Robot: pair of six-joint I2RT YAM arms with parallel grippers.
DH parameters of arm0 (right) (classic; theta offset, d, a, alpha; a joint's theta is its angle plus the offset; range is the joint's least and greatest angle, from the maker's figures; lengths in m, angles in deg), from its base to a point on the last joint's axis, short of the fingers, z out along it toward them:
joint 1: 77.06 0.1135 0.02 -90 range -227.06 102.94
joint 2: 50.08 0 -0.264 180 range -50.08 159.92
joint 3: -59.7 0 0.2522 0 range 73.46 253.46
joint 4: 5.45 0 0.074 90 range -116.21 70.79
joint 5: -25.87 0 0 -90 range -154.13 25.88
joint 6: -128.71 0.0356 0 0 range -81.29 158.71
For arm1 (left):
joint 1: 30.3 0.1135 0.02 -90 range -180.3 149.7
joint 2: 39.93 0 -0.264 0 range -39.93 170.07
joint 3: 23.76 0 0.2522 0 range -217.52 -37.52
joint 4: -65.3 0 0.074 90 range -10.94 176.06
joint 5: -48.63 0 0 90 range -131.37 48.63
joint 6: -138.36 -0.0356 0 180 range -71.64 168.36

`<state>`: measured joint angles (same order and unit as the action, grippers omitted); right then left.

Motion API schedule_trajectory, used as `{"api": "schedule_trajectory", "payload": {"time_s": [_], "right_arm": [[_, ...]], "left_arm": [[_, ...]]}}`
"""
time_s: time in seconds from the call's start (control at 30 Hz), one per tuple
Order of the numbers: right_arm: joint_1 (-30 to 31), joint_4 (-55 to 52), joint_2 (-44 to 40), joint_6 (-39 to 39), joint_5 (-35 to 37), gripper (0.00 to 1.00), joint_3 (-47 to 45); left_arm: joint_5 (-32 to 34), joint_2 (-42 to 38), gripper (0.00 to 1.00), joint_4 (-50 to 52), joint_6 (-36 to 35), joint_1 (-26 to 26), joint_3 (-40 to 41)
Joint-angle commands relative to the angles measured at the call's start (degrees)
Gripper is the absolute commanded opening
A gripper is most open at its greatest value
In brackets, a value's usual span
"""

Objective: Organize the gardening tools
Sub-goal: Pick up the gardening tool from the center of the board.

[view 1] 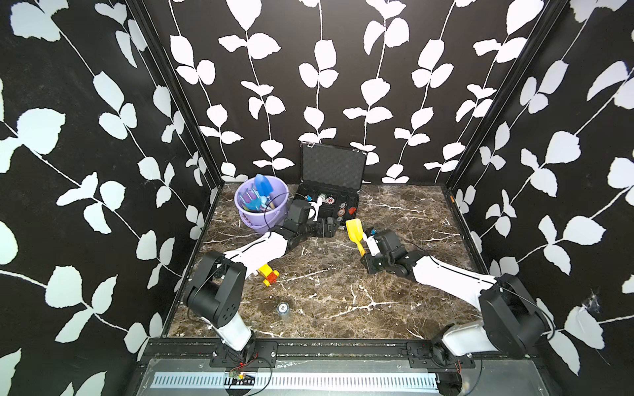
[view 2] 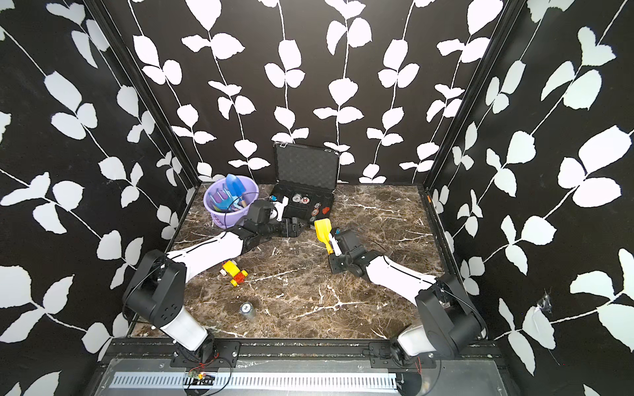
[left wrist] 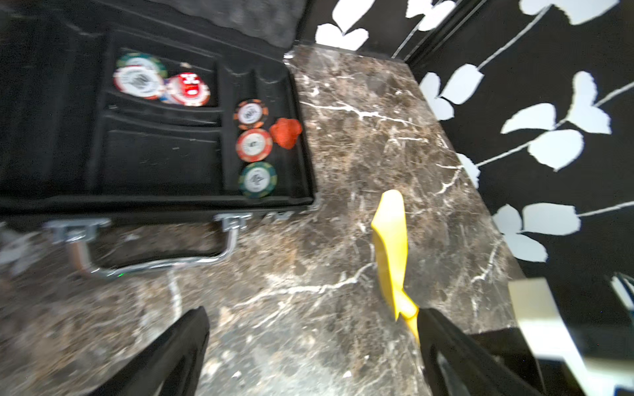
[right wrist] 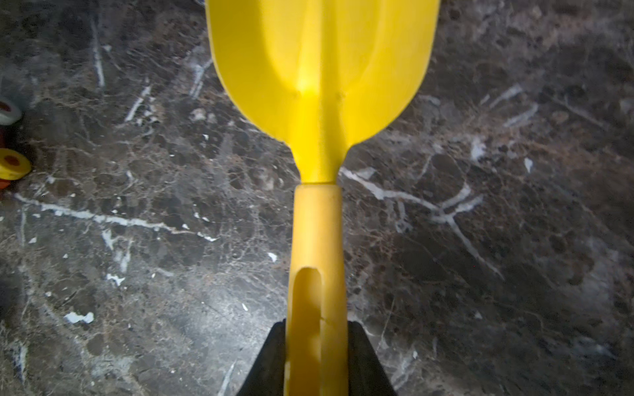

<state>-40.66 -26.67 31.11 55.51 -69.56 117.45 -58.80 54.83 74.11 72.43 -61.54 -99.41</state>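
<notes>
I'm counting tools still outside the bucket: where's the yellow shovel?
In both top views, the yellow shovel is in the right gripper, gripped by its handle, blade beside the black case's near corner.

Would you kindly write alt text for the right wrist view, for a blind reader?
A yellow toy shovel fills the frame, its handle clamped in the right gripper, above a dark marble tabletop. A yellow toy wheel shows at one edge.

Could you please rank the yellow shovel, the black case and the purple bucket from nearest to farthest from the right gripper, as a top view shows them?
1. The yellow shovel: its handle is clamped in the jaws of the right gripper.
2. The black case: open, just beyond, toward the back wall.
3. The purple bucket: in the far left corner.
</notes>
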Motion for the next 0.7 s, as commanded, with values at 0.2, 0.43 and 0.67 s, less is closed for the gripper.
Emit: {"api": "schedule_trajectory", "payload": {"time_s": [0.2, 0.43, 0.67], "right_arm": [[5.46, 2.20, -3.02, -5.77, 6.76, 0.09, -0.22], [9.15, 1.67, -3.87, -9.23, 10.34, 0.09, -0.13], [10.22, 0.18, -5.14, -10.89, 12.75, 0.09, 0.03]], "left_arm": [[-3.36, 1.36, 0.87, 2.35, -2.27, -0.91, -3.42], [-6.56, 2.42, 0.75, 5.30, -4.63, -0.92, -5.15], [-11.65, 1.98, 0.64, 9.55, -8.71, -0.92, -6.87]]}}
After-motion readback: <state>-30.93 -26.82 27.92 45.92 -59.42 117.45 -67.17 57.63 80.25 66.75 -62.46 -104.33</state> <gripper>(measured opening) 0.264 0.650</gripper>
